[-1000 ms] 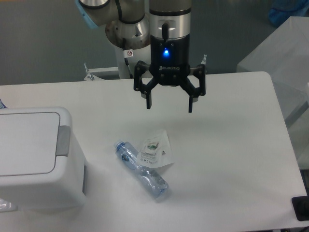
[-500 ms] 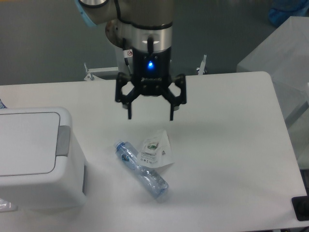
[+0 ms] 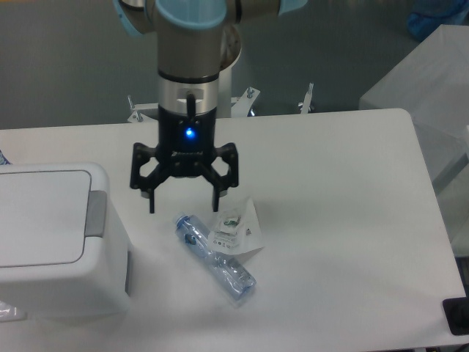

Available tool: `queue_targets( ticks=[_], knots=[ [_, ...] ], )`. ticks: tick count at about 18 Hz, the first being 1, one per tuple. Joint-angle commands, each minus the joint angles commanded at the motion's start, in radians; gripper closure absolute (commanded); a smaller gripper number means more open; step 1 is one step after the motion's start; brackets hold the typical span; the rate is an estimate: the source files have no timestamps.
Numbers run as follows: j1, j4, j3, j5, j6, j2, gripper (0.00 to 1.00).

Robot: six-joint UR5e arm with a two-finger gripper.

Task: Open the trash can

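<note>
I see one white trash can (image 3: pixel 55 238) at the left edge of the white tabletop (image 3: pixel 344 220), lid flat and closed, facing up. Its grey push strip (image 3: pixel 96 213) runs along the lid's right edge, on the side facing the claw. The can is cut off by the left border, so I cannot tell its long axis. My claw (image 3: pixel 183 205) hangs spread and empty, fingers pointing down, a blue light lit on its body; any lettering there is too small for me to read. One clear plastic bottle (image 3: pixel 216 260) lies on its side, diagonal, cap toward the upper left. One small plastic packet (image 3: pixel 236 229) with an illegible printed label rests against it.
</note>
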Motion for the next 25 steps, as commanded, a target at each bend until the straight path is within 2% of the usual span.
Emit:
queue_targets(
  ticks=[14,25],
  knots=[
    [-0.064,0.0,-0.011,0.0,-0.078,-0.003,0.0],
    [-0.066,0.0,-0.014,0.002,-0.077,-0.011,0.0]
  ],
)
